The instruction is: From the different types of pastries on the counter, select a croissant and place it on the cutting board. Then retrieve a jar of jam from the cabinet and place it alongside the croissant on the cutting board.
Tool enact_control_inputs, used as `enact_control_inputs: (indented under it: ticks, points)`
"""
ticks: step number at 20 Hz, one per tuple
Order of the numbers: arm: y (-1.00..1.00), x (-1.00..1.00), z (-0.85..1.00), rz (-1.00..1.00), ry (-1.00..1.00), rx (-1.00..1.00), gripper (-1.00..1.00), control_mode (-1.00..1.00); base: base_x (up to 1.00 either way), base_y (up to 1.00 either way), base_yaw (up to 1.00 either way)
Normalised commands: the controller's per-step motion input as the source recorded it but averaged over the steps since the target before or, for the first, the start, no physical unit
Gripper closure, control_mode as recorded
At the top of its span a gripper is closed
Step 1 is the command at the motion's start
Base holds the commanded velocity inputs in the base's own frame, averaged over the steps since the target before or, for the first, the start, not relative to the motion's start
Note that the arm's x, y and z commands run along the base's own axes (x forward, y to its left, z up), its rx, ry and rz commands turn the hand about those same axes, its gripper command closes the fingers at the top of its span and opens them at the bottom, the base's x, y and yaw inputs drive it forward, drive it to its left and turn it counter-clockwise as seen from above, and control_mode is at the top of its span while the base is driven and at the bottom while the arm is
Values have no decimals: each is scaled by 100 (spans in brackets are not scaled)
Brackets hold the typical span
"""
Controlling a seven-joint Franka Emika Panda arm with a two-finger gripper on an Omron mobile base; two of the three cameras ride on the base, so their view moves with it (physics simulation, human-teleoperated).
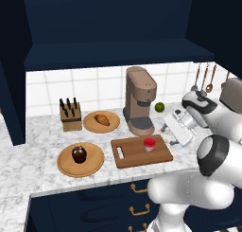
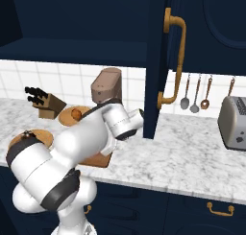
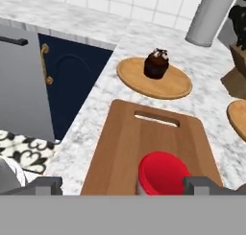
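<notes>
Scan the marble bench (image 1: 28, 146) from its left end and you meet a knife block (image 1: 71, 115) against the white tiled wall (image 1: 47, 91). In front of it a round wooden plate (image 1: 64, 167) carries the cupcake (image 1: 79, 154). A second plate (image 1: 113, 124), just right of the block, holds the croissant (image 1: 101, 119); it is not on the cutting board (image 1: 137, 155). The board lies flat near the bench's front edge, slot handle to the left, and the jar of jam (image 1: 149, 144) stands on its right half. Behind the board is the coffee machine (image 1: 139, 105), with a green lime (image 1: 159, 106) to its right by the wall. The gripper (image 1: 166, 129) hangs at the board's right end, close to the jar; its fingers (image 3: 197, 185) are spread apart, with the red lid in view between them, close by the right one. Further right, utensils (image 2: 194, 92) hang on the wall and a toaster (image 2: 234, 123) sits on the bench. Overhead runs the navy cabinet (image 1: 113, 32), with navy drawers (image 1: 94, 209) below.
</notes>
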Motion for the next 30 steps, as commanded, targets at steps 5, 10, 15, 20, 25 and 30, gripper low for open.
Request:
enact_control_inputs:
  ticks: [5, 10, 15, 20, 25, 30]
  points:
    - [36, -26, 33, 11, -16, 0, -100, -100, 0, 0, 0]
    - [87, -28, 19, -4, -31, -13, -100, -100, 0, 0, 0]
    - [95, 0, 4, -13, -24, -29, -100, -100, 0, 0, 0]
    - [63, 40, 2, -5, -10, -35, -100, -100, 0, 0, 0]
    - [49, 60, 47, 0, 14, -24, -100, -100, 0, 0, 0]
    - [64, 20, 76, 0, 24, -19, -100, -100, 0, 0, 0]
